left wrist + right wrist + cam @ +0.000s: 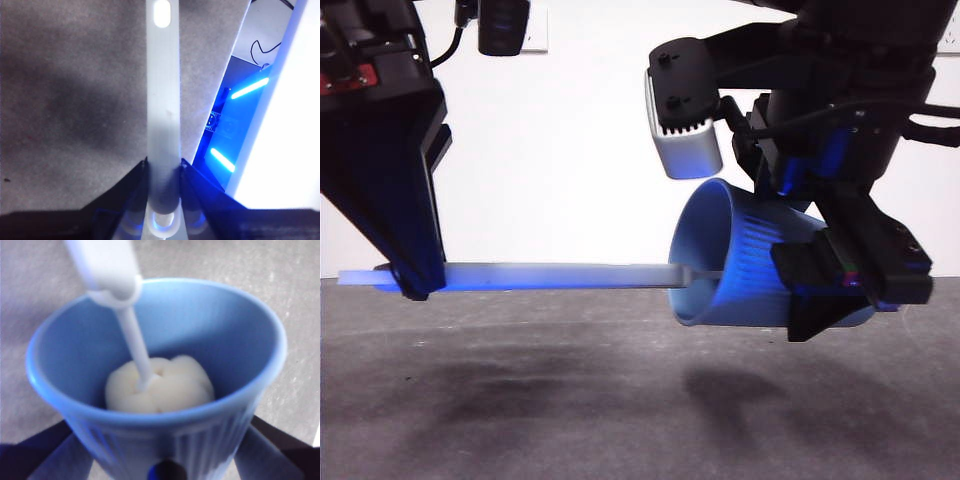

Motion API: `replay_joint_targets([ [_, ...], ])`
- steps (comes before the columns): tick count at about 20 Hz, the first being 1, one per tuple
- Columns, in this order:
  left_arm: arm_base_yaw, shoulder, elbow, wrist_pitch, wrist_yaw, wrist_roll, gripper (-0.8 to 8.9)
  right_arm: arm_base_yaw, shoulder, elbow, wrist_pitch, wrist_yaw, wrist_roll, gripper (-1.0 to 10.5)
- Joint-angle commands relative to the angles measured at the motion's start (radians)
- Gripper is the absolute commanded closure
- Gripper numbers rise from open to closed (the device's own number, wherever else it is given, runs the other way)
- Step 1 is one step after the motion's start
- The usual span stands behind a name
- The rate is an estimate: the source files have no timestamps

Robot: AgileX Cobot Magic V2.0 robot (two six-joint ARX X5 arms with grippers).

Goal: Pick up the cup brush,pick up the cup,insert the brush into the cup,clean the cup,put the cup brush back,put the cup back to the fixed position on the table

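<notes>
**Inspector:** Nearest first. What is on the tabletop?

**Assessor:** The table (620, 400) carries only shadows in the front view. Both task items hang above it, neither touching the surface, roughly over its middle and back from the near edge.

**Inspector:** The left arm?

**Assessor:** The left gripper (164, 172) has its jaws closed tight on the grey handle of the cup brush (560, 276), near the handle's outer end. The handle lies about level with the tabletop and points toward the cup.

**Inspector:** And the right?

**Assessor:** The right gripper (830, 290) clamps the cup (740, 265) from either side of its ribbed wall, toward the base. The cup is tipped on its side, its mouth facing the brush.

**Inspector:** Is the brush inside?

**Assessor:** Yes. The right wrist view shows the sponge head (159, 385) deep in the cup, near or against the bottom, with the thin stem passing through the mouth.

**Inspector:** Progress, then?

**Assessor:** In my judgement, both pick-ups and the insertion are done, and the work stands in the cleaning stage. Whether any scrubbing has been achieved cannot be told from one moment.

**Inspector:** Outstanding?

**Assessor:** Finishing the cleaning, drawing the brush out and setting it down, then standing the cup at its fixed position. No marker for that position is visible.
</notes>
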State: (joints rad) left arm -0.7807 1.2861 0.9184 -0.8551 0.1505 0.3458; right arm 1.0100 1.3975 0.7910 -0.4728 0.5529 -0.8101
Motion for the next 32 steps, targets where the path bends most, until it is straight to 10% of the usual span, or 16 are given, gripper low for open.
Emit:
replay_joint_targets([
  [1, -0.022, 0.003, 0.006, 0.060, 0.008, -0.053, 8.22, 0.020, 0.005, 0.003, 0.018, -0.018, -0.010, 9.6],
  [17, 0.017, -0.054, 0.006, -0.133, -0.118, -0.036, 8.22, -0.117, 0.005, 0.003, -0.053, 0.100, 0.000, 9.6],
  [32, -0.069, -0.019, 0.006, 0.021, -0.046, -0.090, 8.22, 0.052, 0.005, 0.003, 0.014, 0.062, 0.001, 9.6],
])
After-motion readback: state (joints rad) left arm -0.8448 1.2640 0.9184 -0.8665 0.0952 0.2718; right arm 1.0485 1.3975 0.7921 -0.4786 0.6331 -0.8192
